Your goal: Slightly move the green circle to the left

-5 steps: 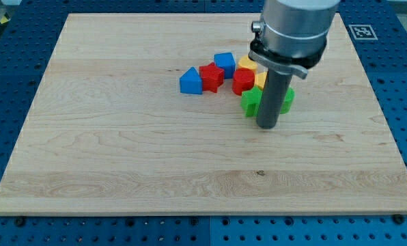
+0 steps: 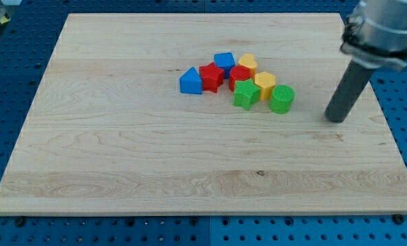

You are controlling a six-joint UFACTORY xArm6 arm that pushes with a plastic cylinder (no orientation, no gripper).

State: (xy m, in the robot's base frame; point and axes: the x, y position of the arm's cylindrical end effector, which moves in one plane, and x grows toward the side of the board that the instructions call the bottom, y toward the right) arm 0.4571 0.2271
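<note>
The green circle (image 2: 282, 99) stands on the wooden board (image 2: 121, 157), at the right end of a cluster of blocks. A green star (image 2: 245, 93) is to its left and a yellow block (image 2: 264, 83) touches it at upper left. My tip (image 2: 336, 119) is on the board to the right of the green circle, a clear gap away, and touches no block.
The cluster also holds a red round block (image 2: 240, 75), a yellow block (image 2: 248, 63), a blue block (image 2: 225, 61), a red star (image 2: 211, 75) and a blue triangle (image 2: 190, 81). The board's right edge (image 2: 388, 123) is close to my tip.
My tip has moved from in front of the green blocks to the right, away from the cluster. The green circle, earlier partly hidden by the rod, is now in full view.
</note>
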